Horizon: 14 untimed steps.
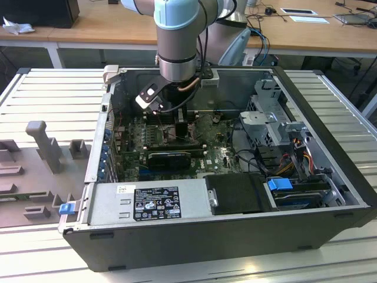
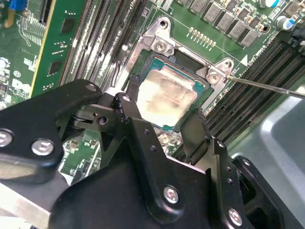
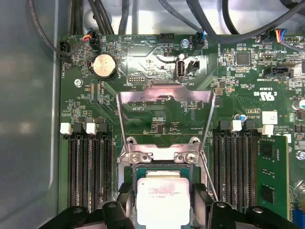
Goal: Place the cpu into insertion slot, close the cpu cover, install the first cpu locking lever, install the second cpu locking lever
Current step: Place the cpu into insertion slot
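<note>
Pincer (image 2: pixel 159 112) is open astride the cpu (image 2: pixel 167 93), which sits squared up in the insertion slot (image 2: pixel 159 45), upper middle of the exterior view; cpu cover (image 3: pixel 164 93) is tipped open

We see the cpu (image 2: pixel 164 98) topped with dull, smudged silvery metal, the cpu cover (image 3: pixel 157 91) in shiny bare metal, and the pincer (image 2: pixel 161 112) in matt black.

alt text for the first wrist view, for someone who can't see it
A cpu lies in the socket of a green board, with the black hand straddling it. The cover stands swung open behind the socket, and memory slots run along both sides.
</note>
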Tool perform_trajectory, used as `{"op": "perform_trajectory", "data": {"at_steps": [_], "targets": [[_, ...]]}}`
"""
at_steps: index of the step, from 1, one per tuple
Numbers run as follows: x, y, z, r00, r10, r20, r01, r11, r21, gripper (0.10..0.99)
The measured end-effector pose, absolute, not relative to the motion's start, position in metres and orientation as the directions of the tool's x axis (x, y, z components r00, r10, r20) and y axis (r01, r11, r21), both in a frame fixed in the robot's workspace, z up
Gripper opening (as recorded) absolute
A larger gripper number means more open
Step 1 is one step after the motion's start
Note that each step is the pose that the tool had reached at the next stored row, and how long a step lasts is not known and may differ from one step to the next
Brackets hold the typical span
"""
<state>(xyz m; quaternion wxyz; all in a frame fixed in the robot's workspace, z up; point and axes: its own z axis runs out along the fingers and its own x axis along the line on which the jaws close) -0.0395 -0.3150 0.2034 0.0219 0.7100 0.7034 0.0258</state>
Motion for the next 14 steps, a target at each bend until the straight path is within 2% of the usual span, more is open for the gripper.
{"op": "perform_trajectory", "data": {"at_steps": [4, 5, 6, 7, 8, 9, 14], "targets": [[-0.039, -0.315, 0.209, 0.009, 1.000, 0.006, 0.998, -0.010, 0.067, 0.604], [-0.039, -0.315, 0.210, 0.009, 1.000, 0.006, 0.998, -0.010, 0.067, 0.471], [-0.039, -0.315, 0.211, 0.009, 1.000, 0.006, 0.998, -0.010, 0.067, 0.412], [-0.039, -0.315, 0.213, 0.009, 1.000, 0.005, 0.998, -0.010, 0.067, 0.290], [-0.039, -0.315, 0.214, 0.009, 1.000, 0.005, 0.998, -0.009, 0.067, 0.231], [-0.039, -0.315, 0.215, 0.009, 1.000, 0.005, 0.998, -0.010, 0.067, 0.106], [-0.039, -0.315, 0.216, 0.009, 1.000, 0.005, 0.998, -0.010, 0.067, 0.106]]}}
